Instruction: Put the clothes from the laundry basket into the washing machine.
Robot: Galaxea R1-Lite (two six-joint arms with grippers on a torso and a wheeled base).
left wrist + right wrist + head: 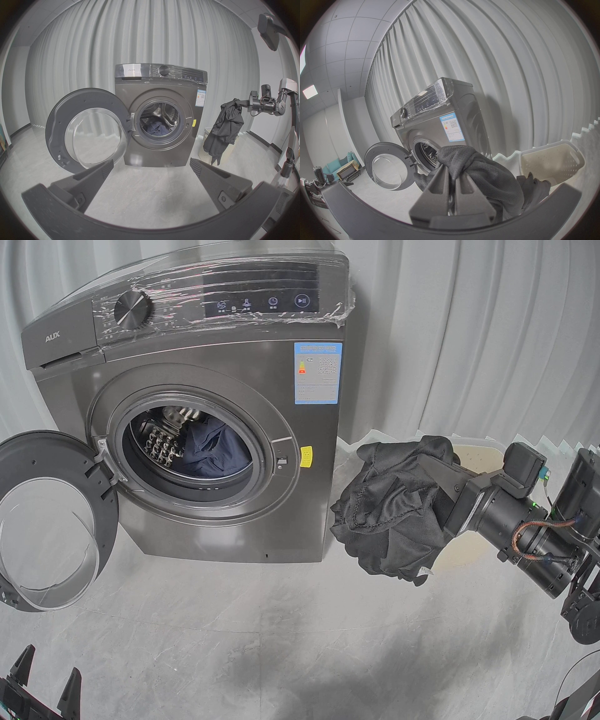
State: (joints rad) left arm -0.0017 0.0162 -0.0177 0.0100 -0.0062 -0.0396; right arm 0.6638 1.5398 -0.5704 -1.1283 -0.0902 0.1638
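Garment (387, 515), black, hangs bunched from right gripper (452, 179), fingers pinched shut on a fold, held clear over laundry basket (484, 449) so it can swing towards washing machine (250, 371). Door (50, 521) stands wide for loading. Left gripper (150, 170) low, spread, empty.

The washing machine (206, 427) stands on the floor (250, 627), with the curtain (475, 334) behind it. Its door (50, 521) hangs open to the machine's left, as the robot faces it. A piece of clothing (212, 449) lies inside the machine. The laundry basket (484, 452) sits to the machine's right. Between basket and machine, a garment (394, 515) hangs pinched in the right tool (453, 172). The left tool (51, 665) is in front of the machine, before the door.
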